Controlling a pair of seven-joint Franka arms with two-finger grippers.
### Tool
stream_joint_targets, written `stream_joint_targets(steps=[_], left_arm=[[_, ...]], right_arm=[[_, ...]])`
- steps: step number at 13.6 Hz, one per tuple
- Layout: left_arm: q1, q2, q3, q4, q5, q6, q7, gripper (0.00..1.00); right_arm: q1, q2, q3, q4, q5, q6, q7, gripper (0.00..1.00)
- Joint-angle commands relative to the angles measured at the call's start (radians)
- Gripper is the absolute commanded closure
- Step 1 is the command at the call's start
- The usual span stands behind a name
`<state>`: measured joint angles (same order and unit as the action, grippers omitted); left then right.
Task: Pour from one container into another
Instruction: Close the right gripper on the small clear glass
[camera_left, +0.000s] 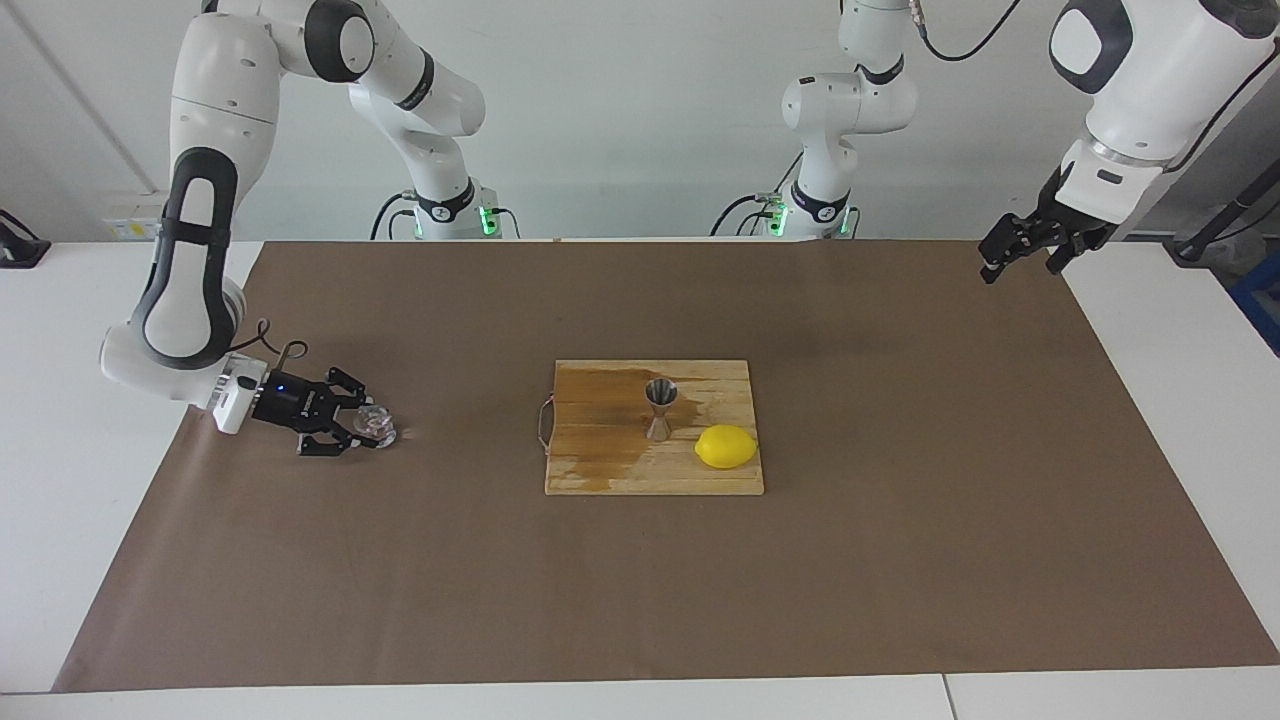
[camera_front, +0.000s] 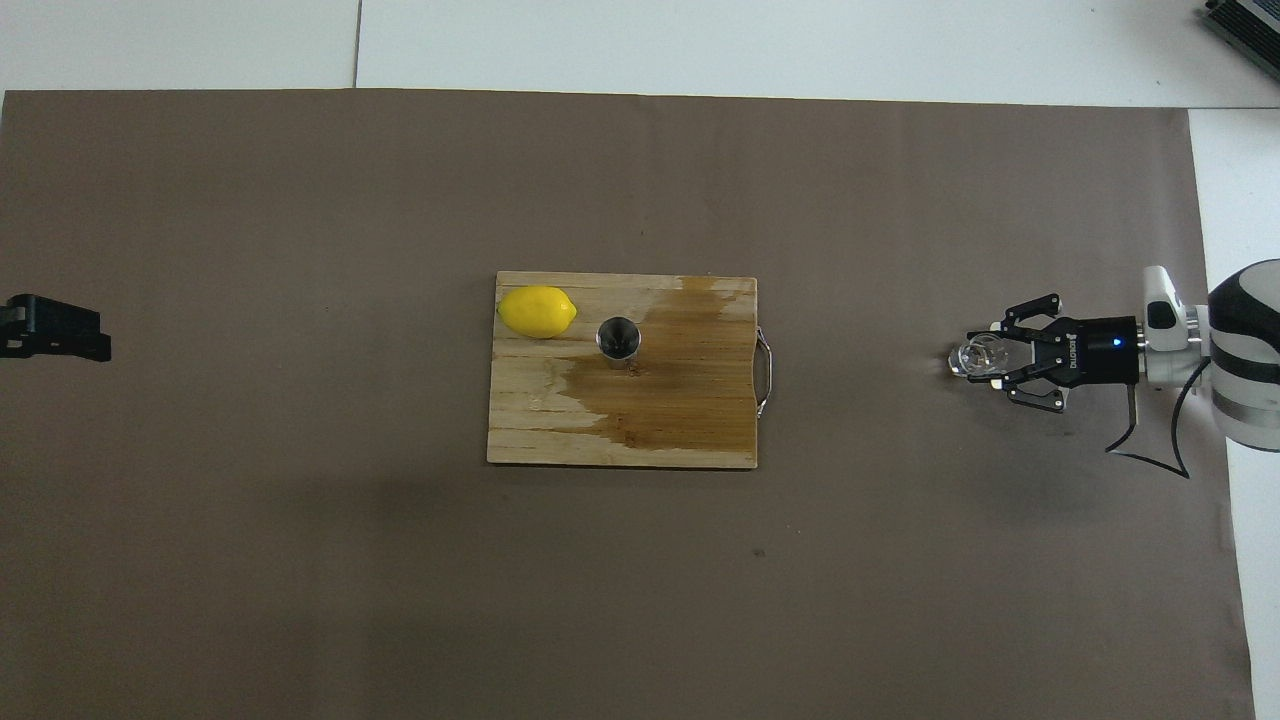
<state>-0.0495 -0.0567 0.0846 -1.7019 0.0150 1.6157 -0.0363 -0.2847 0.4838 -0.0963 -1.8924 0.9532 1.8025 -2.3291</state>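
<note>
Grasp step: right gripper closing on tiny clear glass cup, on brown paper near the right arm's edge. Left gripper waits open. Next: lift level, carry to silvery steel hourglass jigger on wooden cutting board.

A wooden board sits mid-mat, carrying an upright jigger and a lemon just beside it. These are the only obstacles at the centre. Bare mat runs from the board to every mat edge, with a clear lane between the board and the glass cup near the right arm's edge.
</note>
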Motion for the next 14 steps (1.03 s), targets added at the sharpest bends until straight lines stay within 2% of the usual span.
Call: stream_joint_targets(steps=[1, 3, 8, 12, 14], left_arm=[[0.022, 0.021, -0.028, 0.007, -0.009, -0.009, 0.006, 0.00], [0.056, 0.054, -0.060, 0.065, -0.009, -0.057, 0.004, 0.00], [0.048, 0.109, -0.060, 0.177, -0.009, -0.166, -0.001, 0.00], [0.046, 0.095, -0.046, 0.182, -0.009, -0.168, 0.006, 0.00], [0.042, 0.077, -0.051, 0.182, 0.002, -0.146, 0.010, 0.00]], right_arm=[[-0.014, 0.004, 0.004, 0.006, 0.030, -0.022, -0.030, 0.54], [-0.014, 0.002, 0.004, 0.007, 0.030, -0.022, -0.027, 0.59], [-0.007, -0.014, 0.004, 0.015, 0.033, -0.019, -0.021, 0.61], [0.007, -0.083, 0.001, 0.021, 0.036, -0.002, 0.055, 0.70], [0.044, -0.122, 0.001, 0.021, 0.035, 0.004, 0.118, 0.70]])
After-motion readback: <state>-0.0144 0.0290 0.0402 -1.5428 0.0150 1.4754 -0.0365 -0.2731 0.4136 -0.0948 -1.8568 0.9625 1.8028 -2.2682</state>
